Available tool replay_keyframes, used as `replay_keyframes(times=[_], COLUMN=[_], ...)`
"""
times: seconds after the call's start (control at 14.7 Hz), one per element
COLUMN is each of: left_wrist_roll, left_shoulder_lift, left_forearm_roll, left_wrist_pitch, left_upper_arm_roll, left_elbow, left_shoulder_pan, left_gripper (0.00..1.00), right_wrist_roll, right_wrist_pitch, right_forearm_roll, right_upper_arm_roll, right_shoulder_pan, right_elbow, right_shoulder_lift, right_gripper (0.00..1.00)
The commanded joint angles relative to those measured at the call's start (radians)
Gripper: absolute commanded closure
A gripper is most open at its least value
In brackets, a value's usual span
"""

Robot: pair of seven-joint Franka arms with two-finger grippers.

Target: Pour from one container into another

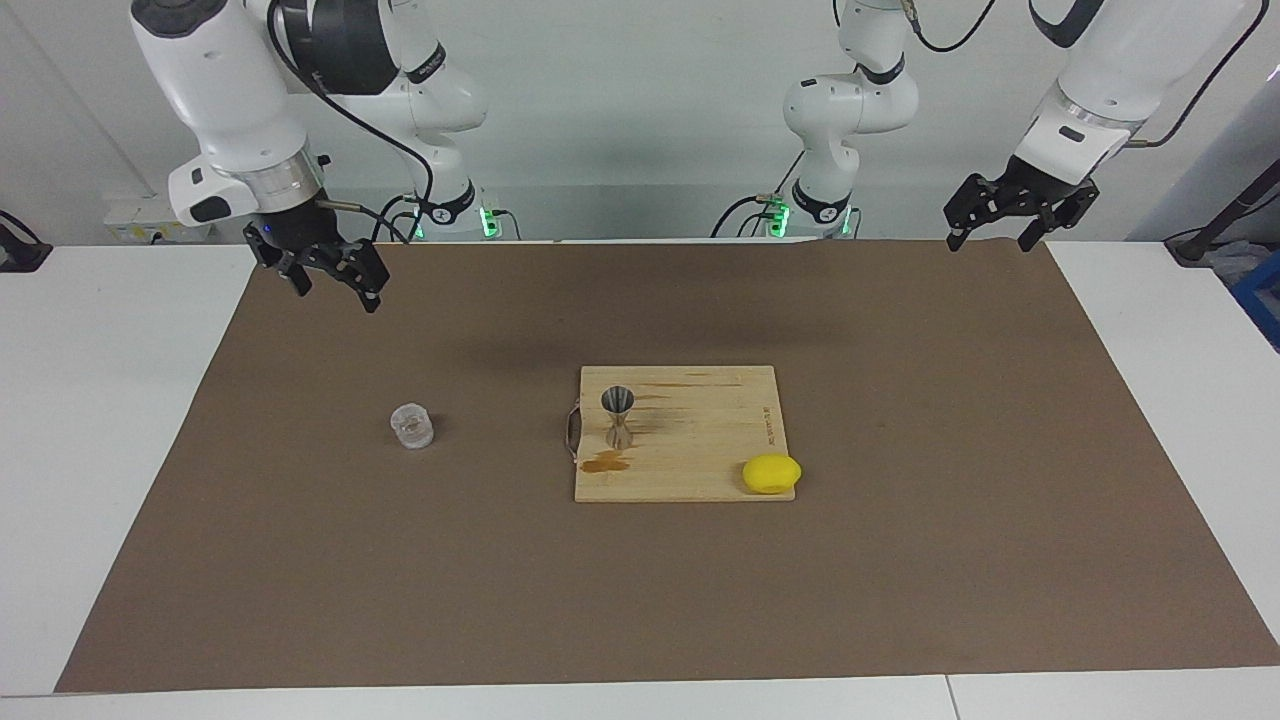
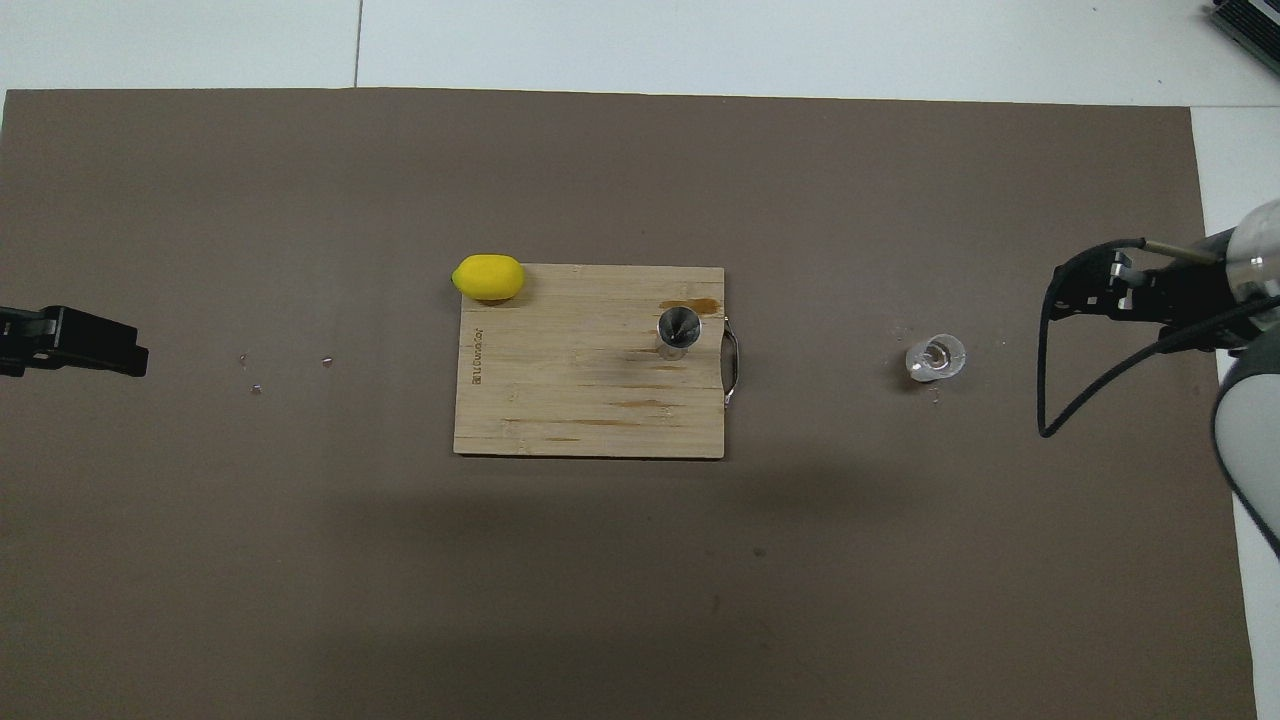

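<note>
At the right arm's end of the table we find the right gripper [image 1: 328, 278], black and angular, hanging in the air over the edge of the brown mat [image 1: 300, 560]; its jaws stand apart and grasp nothing. The mat is a flat, matte sheet that covers most of the white table [image 1: 110, 400]. On it, well apart from that gripper, sits the clear glass tumbler [image 1: 412, 425], short, thick-walled and round, upright on the bare mat.

Toward the middle we see a pale wooden cutting board [image 1: 700, 430], rectangular, with visible grain, darker streaks and a thin metal handle [image 1: 572, 432] on the edge that faces the tumbler. The steel jigger [image 1: 618, 415] stands upright on the board close to that handle, shiny, hourglass-shaped, its round rim open upward. A brownish wet stain [image 1: 606, 462] lies on the wood just beside its foot. A smooth yellow lemon [image 1: 771, 474] rests on the board's corner toward the left arm's end.

The left gripper [image 1: 1010, 218] hovers over the middle of the mat's edge at its own end, jaws spread and empty.
</note>
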Motion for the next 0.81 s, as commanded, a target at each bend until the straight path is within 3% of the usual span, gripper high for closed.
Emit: replay_keyframes(times=[0.0,0.75], left_wrist_roll=[-0.010,-0.010], left_shoulder_lift=[-0.028,-0.028], left_forearm_roll=[-0.002,-0.002], left_wrist_pitch=[0.003,0.003], left_upper_arm_roll=[-0.002,-0.002], left_elbow=[-0.030,-0.030], left_shoulder_pan=[0.005,0.005], left_gripper=[0.00,0.00], right_wrist_roll=[-0.026,-0.084], right_wrist_pitch=[-0.057,-0.094], right_forearm_roll=[-0.013,0.010], right_upper_arm_roll=[0.003,0.007], right_shoulder_pan=[-0.013,-0.013], right_elbow=[0.072,0.041], right_shoulder_lift=[0.021,0.013], right_gripper=[0.00,0.00])
